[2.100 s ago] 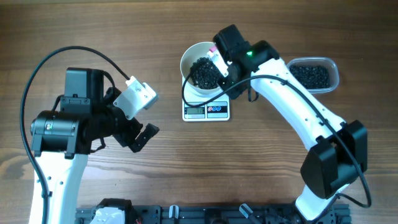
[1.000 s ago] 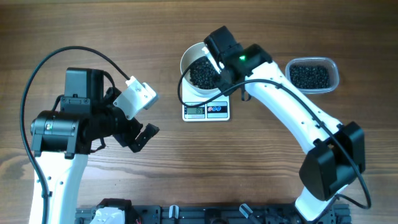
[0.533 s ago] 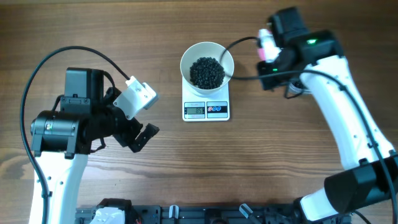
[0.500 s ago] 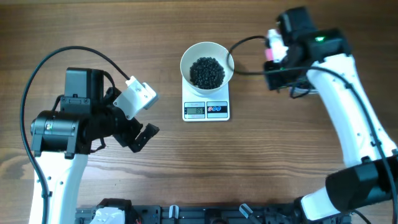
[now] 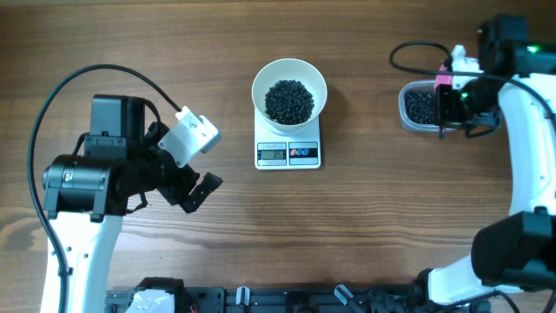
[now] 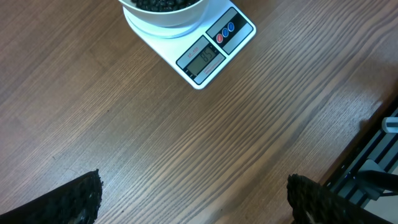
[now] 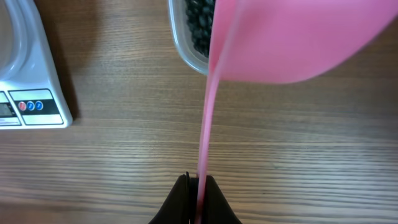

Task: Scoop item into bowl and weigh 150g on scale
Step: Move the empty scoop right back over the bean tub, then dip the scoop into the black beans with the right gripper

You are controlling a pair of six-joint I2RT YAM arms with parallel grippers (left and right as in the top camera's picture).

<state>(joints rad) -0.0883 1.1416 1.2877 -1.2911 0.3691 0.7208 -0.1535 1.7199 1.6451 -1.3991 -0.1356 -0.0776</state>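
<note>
The white bowl (image 5: 289, 69) stands on the scale (image 5: 288, 154) at the table's middle and holds a heap of black beans (image 5: 289, 100). In the left wrist view the scale (image 6: 208, 56) and the bowl (image 6: 163, 17) sit at the top edge. My right gripper (image 7: 198, 184) is shut on the thin handle of a pink scoop (image 7: 292, 37). The scoop's cup hangs over the clear tub (image 7: 186, 53) of black beans (image 7: 200, 25). From overhead that gripper (image 5: 448, 97) is above the tub (image 5: 408, 109). My left gripper (image 5: 196, 167) hangs open over bare wood, left of the scale, with nothing between its fingers (image 6: 74, 199).
A black rail (image 5: 287, 300) runs along the table's front edge. The right arm's cable (image 5: 413, 48) loops above the tub. The scale's corner (image 7: 34, 93) shows at the left of the right wrist view. Bare wood lies between the scale and the tub.
My right arm has swung from over the bowl to the right, carrying the pink scoop to the tub. The left arm has not moved.
</note>
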